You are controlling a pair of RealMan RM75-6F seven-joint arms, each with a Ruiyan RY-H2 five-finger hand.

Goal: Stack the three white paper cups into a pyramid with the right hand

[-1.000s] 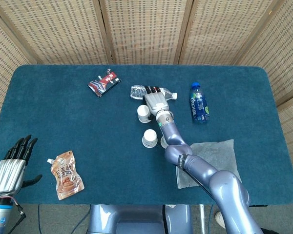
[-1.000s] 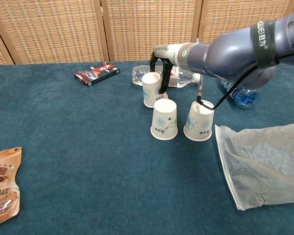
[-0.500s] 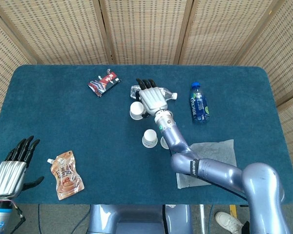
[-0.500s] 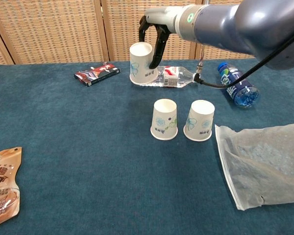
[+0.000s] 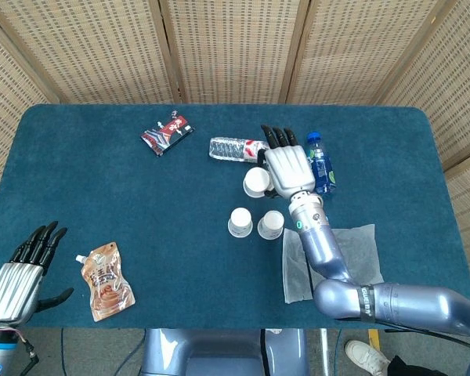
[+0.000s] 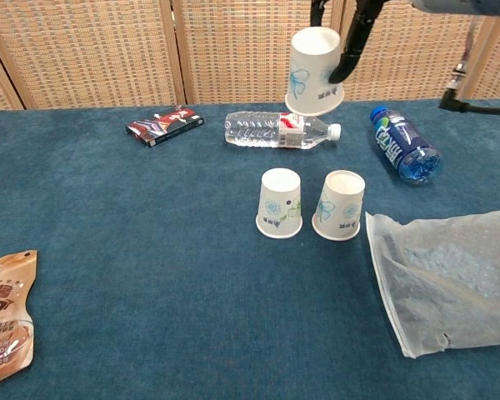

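Two white paper cups stand upside down side by side mid-table: the left cup and the right cup. My right hand holds the third cup upside down and slightly tilted, high in the air above and behind the pair. Only its dark fingers show at the top of the chest view. My left hand hangs open off the table's near left corner, holding nothing.
A clear water bottle lies behind the cups, and a blue bottle lies to the right. A red packet sits far left, an orange pouch near left, and a clear plastic bag near right.
My right hand has lifted the third cup off the table and carried it up and to the right, from beside the clear bottle to high behind the standing pair.
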